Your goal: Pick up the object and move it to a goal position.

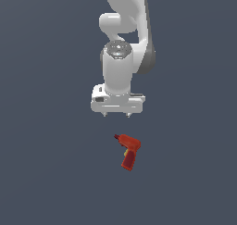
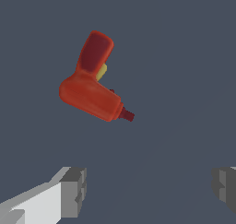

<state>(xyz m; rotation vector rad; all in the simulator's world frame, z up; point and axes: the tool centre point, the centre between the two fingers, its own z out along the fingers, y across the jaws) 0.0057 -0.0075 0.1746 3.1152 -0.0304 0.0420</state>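
The object is a small red pistol-shaped drill point(image 1: 128, 151) with a dark tip and a yellow trigger spot, lying on the grey surface. It also shows in the wrist view as the drill point(image 2: 92, 87), lying on its side. My white gripper point(image 1: 117, 114) hangs above it and slightly toward the exterior view's left, well apart from it. Its fingers point(image 2: 73, 191) stand wide apart with nothing between them, so the gripper point(image 2: 150, 188) is open.
The white arm point(image 1: 125, 29) rises straight above the gripper. A plain dark grey surface point(image 1: 46, 173) surrounds the drill.
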